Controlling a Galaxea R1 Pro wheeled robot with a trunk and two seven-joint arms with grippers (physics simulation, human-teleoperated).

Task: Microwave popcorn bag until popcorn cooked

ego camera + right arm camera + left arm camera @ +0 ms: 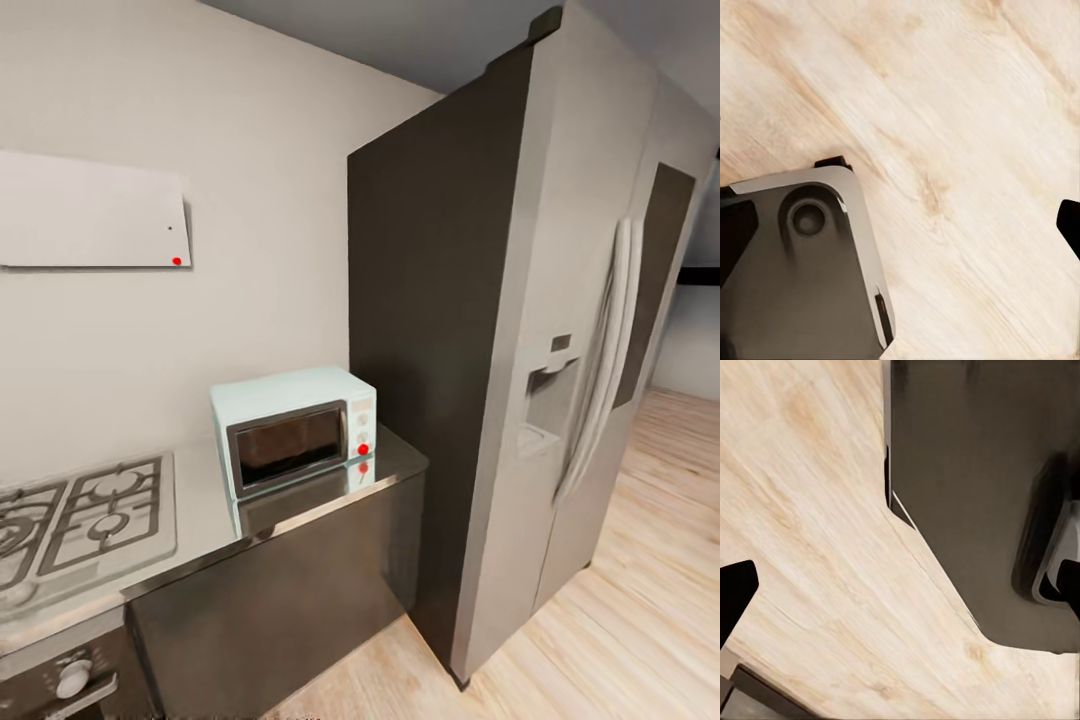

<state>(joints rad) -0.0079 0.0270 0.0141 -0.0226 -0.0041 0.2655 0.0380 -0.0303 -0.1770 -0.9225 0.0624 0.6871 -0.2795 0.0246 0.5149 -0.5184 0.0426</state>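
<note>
I see a kitchen with a pale wall (250, 200) and a light wood-plank floor (640, 600). From the left along the grey metal desk (200, 500): one gas hob (90, 515) with two burner grates in sight, then one microwave (293, 428), then one tall grey fridge (560, 330) standing on the floor just beside the desk's end. Below the hob I see one dark oven front with a pale knob (74, 678). One white panel (90, 212) with a red dot hangs on the wall above the hob.

The microwave sits near the desk's right end, against the wall. It is a mint-white box with a dark glass door, closed, and a panel of knobs with a red light on its right side.

My left tool (900, 585) hangs wide over the floor beside a dark cabinet (975, 472), nothing between its fingers. My right tool (900, 225) is also spread wide, over the floor and a grey base corner (802, 277).
</note>
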